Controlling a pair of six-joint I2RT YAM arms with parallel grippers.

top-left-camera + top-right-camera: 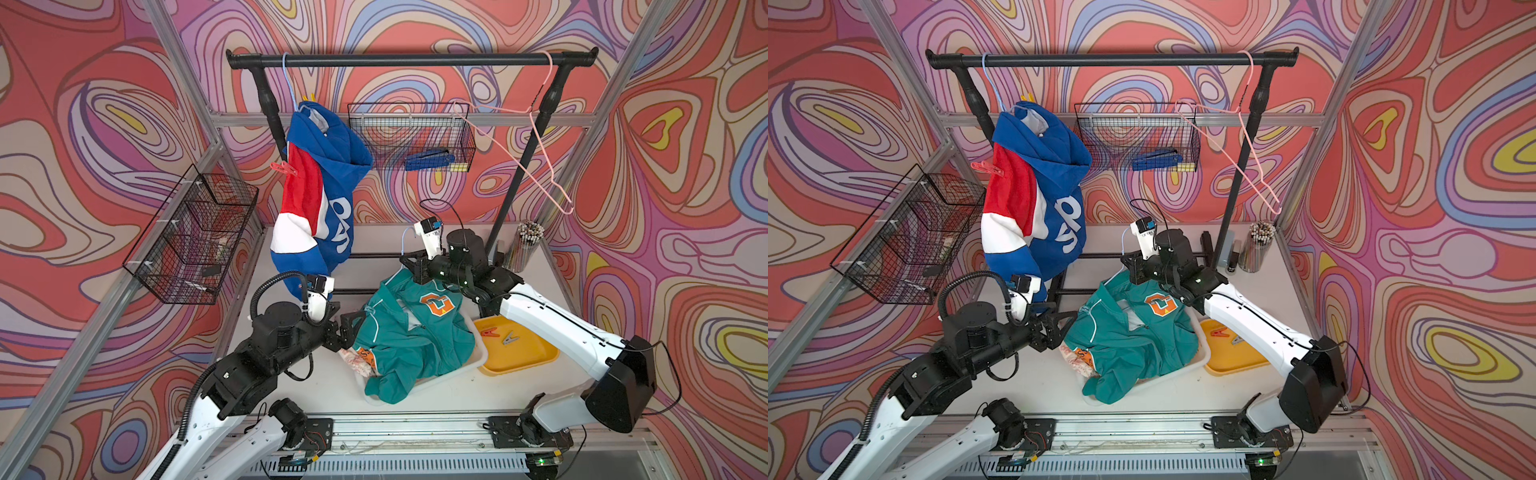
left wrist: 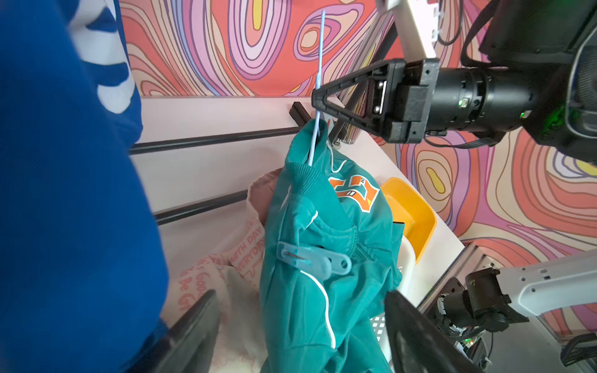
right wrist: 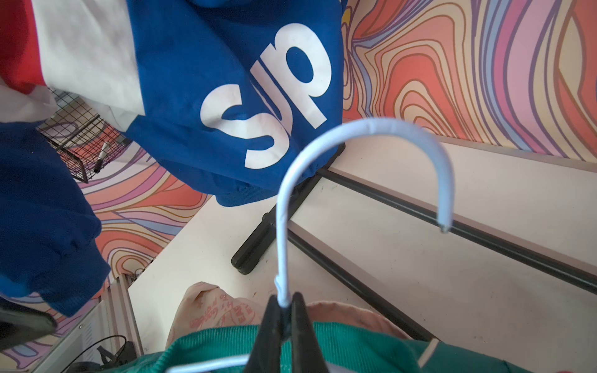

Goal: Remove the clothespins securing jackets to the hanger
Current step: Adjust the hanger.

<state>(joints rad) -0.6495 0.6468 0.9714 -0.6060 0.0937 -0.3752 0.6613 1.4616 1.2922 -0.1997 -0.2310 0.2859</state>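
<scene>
At bench centre, teal jacket (image 1: 415, 336) lies slumped and soft. Pale-blue clothespin (image 2: 313, 261) is clipped on a fold, probably light, stiff and sprung; best pinched at tail ends. Fingers apart on left gripper (image 2: 300, 313), near the pin; right gripper (image 3: 286, 310) clamped on hanger (image 3: 355, 129) neck.

The whole bench (image 1: 498, 395) was viewed steeply from high at its front in both top views. The teal jacket (image 2: 300, 306) was framed closely in the left wrist view.

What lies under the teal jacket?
A pink-and-cream printed jacket and a white tray show beneath the teal jacket. Most of both is covered, so any clothespins there are hidden.
</scene>
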